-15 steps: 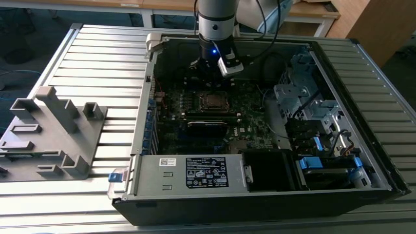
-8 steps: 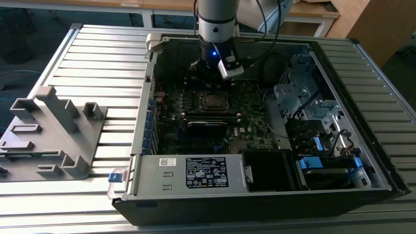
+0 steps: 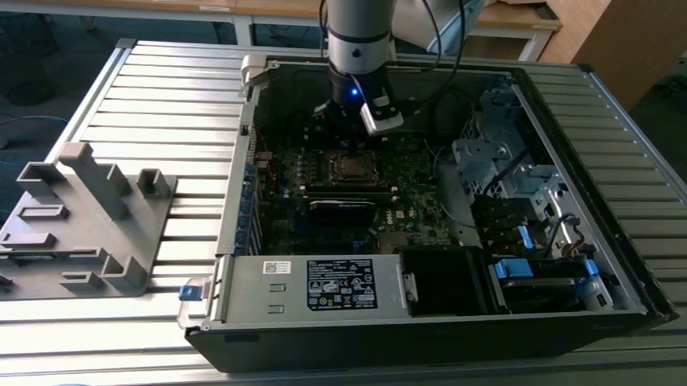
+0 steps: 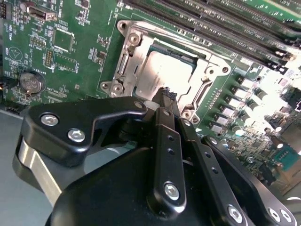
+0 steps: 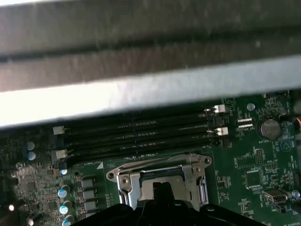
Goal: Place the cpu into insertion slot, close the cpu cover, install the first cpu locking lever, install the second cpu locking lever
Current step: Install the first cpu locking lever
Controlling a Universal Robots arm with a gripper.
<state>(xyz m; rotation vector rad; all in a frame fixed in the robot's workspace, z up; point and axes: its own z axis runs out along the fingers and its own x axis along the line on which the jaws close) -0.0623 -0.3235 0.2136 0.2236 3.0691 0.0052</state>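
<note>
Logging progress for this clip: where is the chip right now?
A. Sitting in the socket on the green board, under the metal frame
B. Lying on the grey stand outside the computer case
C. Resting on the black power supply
A: in the second wrist view the chip sits in the socket, the metal frame closed around it, the gripper just above.

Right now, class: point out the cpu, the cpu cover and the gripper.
cpu (image 4: 165,70), second wrist view, on its metal top.
cpu cover (image 4: 133,59), second wrist view, on its frame.
gripper (image 4: 167,95), second wrist view, at its fingertips.
</note>
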